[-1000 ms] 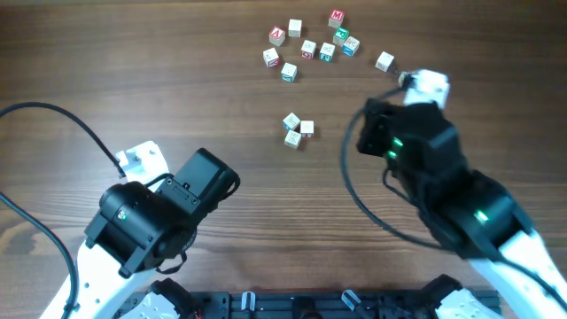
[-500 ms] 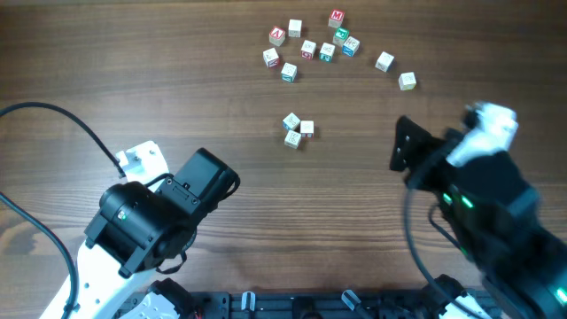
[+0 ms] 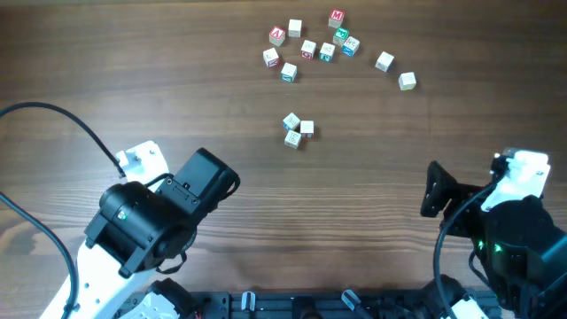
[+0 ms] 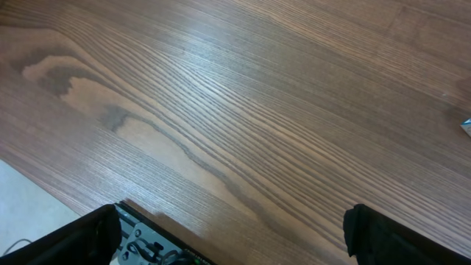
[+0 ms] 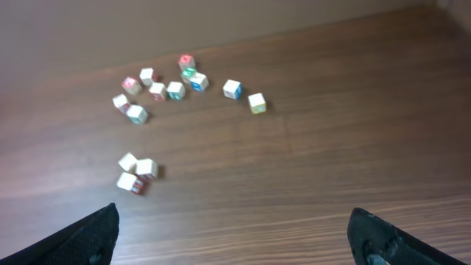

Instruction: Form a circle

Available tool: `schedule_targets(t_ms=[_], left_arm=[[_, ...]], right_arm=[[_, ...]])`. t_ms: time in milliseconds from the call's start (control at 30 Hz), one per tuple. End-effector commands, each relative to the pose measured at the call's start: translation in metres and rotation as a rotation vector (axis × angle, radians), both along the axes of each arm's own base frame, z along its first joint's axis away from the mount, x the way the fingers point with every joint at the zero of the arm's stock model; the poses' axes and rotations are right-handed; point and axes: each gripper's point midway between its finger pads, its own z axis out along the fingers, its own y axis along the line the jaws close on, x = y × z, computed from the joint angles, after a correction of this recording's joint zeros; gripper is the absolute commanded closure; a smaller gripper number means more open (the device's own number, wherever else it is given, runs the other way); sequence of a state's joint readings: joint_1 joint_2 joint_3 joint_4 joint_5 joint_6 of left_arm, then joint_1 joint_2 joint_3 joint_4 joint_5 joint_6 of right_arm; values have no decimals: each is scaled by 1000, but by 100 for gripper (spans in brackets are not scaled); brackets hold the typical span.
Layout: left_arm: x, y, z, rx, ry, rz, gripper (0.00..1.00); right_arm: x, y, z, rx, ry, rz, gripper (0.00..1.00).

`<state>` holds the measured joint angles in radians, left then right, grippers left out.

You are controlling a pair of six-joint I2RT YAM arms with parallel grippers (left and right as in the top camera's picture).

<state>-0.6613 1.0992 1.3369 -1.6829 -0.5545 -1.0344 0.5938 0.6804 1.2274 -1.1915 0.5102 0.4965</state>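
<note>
Your tabletop (image 3: 106, 53) carried no finished circle. Both end effectors hung empty by the near edge: the left end effector (image 4: 235, 237) was spread wide over bare wood, and the right end effector (image 5: 235, 234) was spread too, well apart from every cube. You faced a scatter (image 3: 310, 42) packed close along the far edge, so a reach in there would likely knock neighbours and spoil any arc. The trio (image 3: 298, 129) sat near the middle: three pale cubes touching, with coloured letters on their faces. Two strays (image 3: 407, 81) lay off the scatter toward the right edge.
</note>
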Motion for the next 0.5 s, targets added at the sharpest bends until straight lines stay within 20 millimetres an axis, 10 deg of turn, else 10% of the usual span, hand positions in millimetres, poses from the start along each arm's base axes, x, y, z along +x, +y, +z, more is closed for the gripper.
schedule_targets(t_ms=[0, 467], left_arm=[[0, 1, 0, -2, -9, 11, 0], [0, 1, 0, -2, -9, 11, 0]], right_arm=[[3, -13, 9, -115, -37, -18, 0], [13, -54, 32, -40, -628, -170, 0]])
